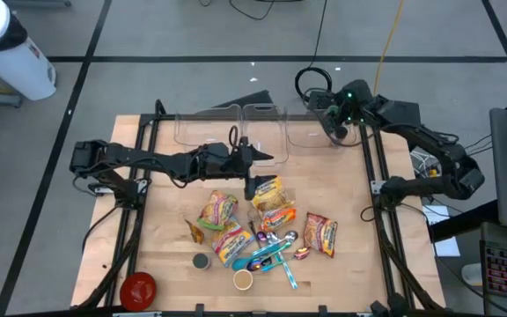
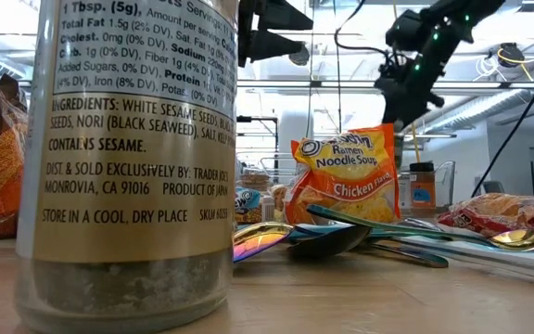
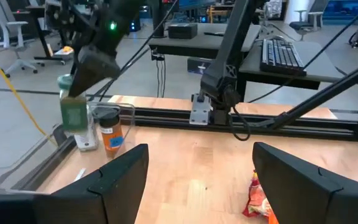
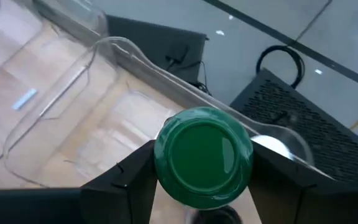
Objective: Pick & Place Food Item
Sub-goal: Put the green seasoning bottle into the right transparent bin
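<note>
Low view, nearest the lens: a seasoning jar fills the left of the frame. Behind it, at centre, I see spoons lying on the table and an upright chicken ramen packet.

High view: more ramen packets are scattered at the table's centre, with a red bowl at lower left.

Left gripper hovers above centre, high over the packets, fingers spread wide and holding nothing.

Farthest, at upper right, the right gripper pinches a green-lidded bottle over the rightmost clear bin. An orange-labelled bottle stands in that bin.
</note>
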`<action>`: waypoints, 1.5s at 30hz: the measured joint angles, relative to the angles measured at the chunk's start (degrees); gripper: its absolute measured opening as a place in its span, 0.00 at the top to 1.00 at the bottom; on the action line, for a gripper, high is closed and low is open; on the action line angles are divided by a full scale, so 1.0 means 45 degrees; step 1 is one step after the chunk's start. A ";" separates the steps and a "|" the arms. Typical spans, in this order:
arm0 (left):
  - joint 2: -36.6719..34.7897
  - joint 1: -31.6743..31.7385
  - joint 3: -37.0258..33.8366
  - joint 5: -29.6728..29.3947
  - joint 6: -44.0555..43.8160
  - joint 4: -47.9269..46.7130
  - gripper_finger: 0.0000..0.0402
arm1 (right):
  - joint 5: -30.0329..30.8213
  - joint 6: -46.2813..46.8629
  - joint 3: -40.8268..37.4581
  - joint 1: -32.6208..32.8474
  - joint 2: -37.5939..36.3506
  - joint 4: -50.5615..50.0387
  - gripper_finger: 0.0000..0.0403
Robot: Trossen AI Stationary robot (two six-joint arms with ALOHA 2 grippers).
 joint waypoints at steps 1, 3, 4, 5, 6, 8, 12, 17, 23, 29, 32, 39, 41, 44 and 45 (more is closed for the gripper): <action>0.0000 -0.0009 0.0000 0.0009 0.0021 0.0029 0.25 | -0.0052 0.0065 -0.0172 -0.0035 0.0079 0.0292 0.51; 0.0000 -0.0018 0.0000 0.0023 0.0031 0.0083 0.24 | -0.0089 0.0143 -0.0292 -0.0070 0.0416 0.0526 0.51; 0.0000 -0.0018 0.0000 0.0035 0.0029 0.0109 0.23 | -0.0105 0.0150 -0.0297 -0.0074 0.0615 0.0520 0.51; 0.0000 -0.0015 0.0000 0.0029 0.0029 0.0126 0.23 | -0.0177 0.0153 -0.0277 -0.0078 0.0829 0.0485 0.51; 0.0000 -0.0007 0.0000 0.0030 0.0034 0.0127 0.22 | -0.0320 0.0155 -0.0174 -0.0080 0.1081 0.0445 0.51; 0.0000 -0.0006 0.0000 0.0028 0.0024 0.0171 0.22 | -0.0328 0.0193 0.0052 -0.0071 0.1555 0.0604 0.51; 0.0000 -0.0009 0.0000 0.0028 -0.0029 0.0329 0.21 | -0.0402 0.0488 0.0306 -0.0203 0.2541 0.0886 0.51; 0.0000 -0.0018 0.0000 0.0028 -0.0058 0.0307 0.22 | -0.0288 0.0534 0.0379 -0.0324 0.3355 0.1154 0.51; 0.0000 -0.0018 0.0000 0.0028 -0.0066 0.0302 0.24 | -0.0266 0.0866 0.0374 -0.0348 0.3938 0.1267 0.51; 0.0000 -0.0063 0.0000 0.0028 -0.0163 0.0293 0.25 | 0.0416 0.0993 0.0374 -0.0348 0.4074 0.1416 0.51; 0.0000 -0.0067 0.0000 0.0028 -0.0219 0.0288 0.24 | 0.0639 0.1000 0.0374 -0.0358 0.4074 0.1400 0.51; 0.0000 -0.0067 0.0000 0.0025 -0.0345 0.0322 0.20 | 0.0638 0.0980 0.0329 -0.0353 0.4158 0.1510 0.51; 0.0000 -0.0067 0.0000 0.0023 -0.0369 0.0322 0.20 | 0.0637 0.0876 0.0115 -0.0353 0.4140 0.1796 0.51; 0.0000 -0.0067 0.0000 0.0024 -0.0373 0.0345 0.20 | 0.0673 0.0843 -0.0262 -0.0393 0.4108 0.2271 0.51; 0.0000 -0.0067 0.0000 0.0023 -0.0382 0.0346 0.20 | 0.0672 0.0843 -0.0381 -0.0447 0.4097 0.2411 0.51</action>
